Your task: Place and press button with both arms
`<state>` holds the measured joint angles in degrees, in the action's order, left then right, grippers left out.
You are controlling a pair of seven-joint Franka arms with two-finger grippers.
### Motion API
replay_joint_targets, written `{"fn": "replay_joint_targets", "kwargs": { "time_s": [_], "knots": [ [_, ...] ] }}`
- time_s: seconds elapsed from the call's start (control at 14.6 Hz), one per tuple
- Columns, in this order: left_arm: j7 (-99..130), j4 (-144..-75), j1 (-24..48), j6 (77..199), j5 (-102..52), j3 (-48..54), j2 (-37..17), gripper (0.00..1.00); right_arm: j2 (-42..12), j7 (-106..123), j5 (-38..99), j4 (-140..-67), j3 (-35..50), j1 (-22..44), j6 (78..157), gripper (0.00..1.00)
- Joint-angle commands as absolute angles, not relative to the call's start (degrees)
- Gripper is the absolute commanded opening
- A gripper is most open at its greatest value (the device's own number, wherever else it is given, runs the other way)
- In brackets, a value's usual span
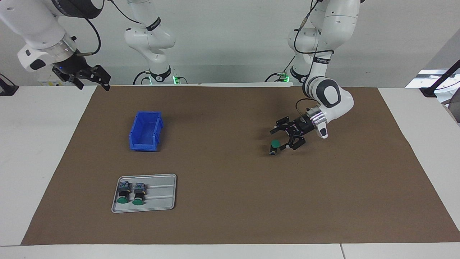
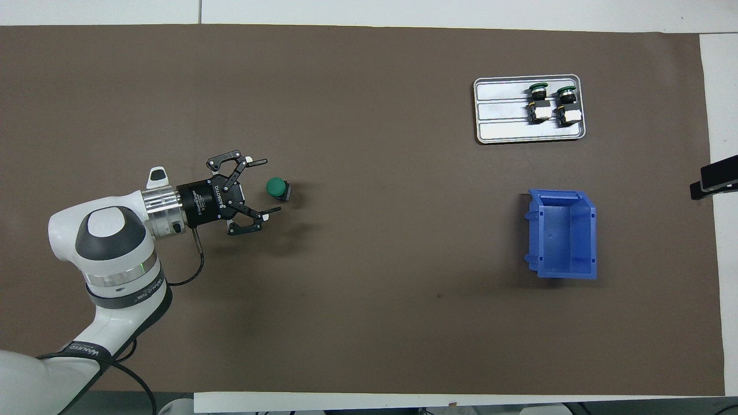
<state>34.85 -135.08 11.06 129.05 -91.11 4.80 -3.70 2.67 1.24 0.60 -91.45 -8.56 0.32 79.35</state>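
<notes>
The left gripper (image 2: 266,188) stands wide open just beside the upright button (image 2: 277,188), at its 9 o'clock in the overhead view, while the right gripper (image 1: 94,80) waits wide open above the table's (image 1: 43,118) edge.

Left end effector (image 1: 279,140) low, fingers spread wide; right end effector (image 1: 94,81) raised, open, waiting.

one camera sits high across the table and faces me, so my two bases stand at the top of its picture and the brown mat (image 1: 230,201) spreads below them. the other hangs high above my own end, looking forward and steeply down, with my left arm (image 2: 109,253) entering from the bottom corner. both stay far back and share the mat, the blue bin (image 1: 145,131) and the grey tray (image 2: 501,109), half a turn apart.
</notes>
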Motion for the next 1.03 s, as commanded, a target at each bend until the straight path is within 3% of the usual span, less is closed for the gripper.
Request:
{"fn": "replay_joint_targets", "kwargs": {
  "time_s": [0.0,0.27,0.55,0.96],
  "knots": [
    [39.4,-135.1,8.6,129.6,-81.9,4.7,-0.8,1.0,3.6,1.9,0.5,-92.5,-8.6,0.2,79.4,1.0],
    [46.0,-130.7,7.4,127.9,-67.2,4.7,-0.3,1.0,3.6,1.9,0.5,-92.5,-8.6,0.2,79.4,1.0],
    [51.9,-123.3,3.2,117.6,-51.4,4.7,-0.3,1.0,3.6,1.9,0.5,-92.5,-8.6,0.2,79.4,1.0],
    [52.7,-114.7,5.9,114.1,-30.6,5.3,-0.3,1.0,3.6,1.9,0.5,-92.5,-8.6,0.2,79.4,1.0]
  ]
}}
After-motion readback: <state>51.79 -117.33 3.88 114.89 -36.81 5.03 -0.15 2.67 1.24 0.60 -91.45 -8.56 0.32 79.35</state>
